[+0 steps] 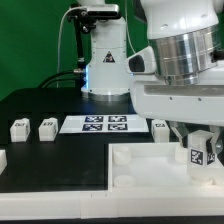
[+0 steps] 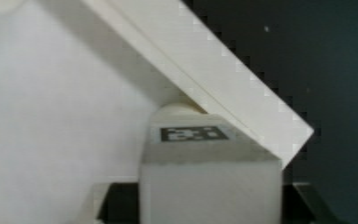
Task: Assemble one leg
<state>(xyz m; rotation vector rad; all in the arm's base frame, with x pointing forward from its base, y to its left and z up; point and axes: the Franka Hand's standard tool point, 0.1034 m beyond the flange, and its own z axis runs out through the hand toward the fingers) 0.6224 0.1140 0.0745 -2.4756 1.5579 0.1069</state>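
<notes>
My gripper (image 1: 197, 143), fingers closed on the leg (image 1: 197, 156), holds it at the white tray's (image 1: 130, 168) corner, exterior view's right, its black-and-white square tag (image 2: 194, 133) too blurred for me to read.

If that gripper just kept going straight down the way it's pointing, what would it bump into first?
Probably the white tray right beneath it; the leg held in the gripper would touch first. The gap between them is hard to judge.

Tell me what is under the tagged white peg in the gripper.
The large flat white plastic tray lies under the small white tagged block-shaped leg held by the two-finger gripper. The leg itself covers whatever sits directly beneath it.
</notes>
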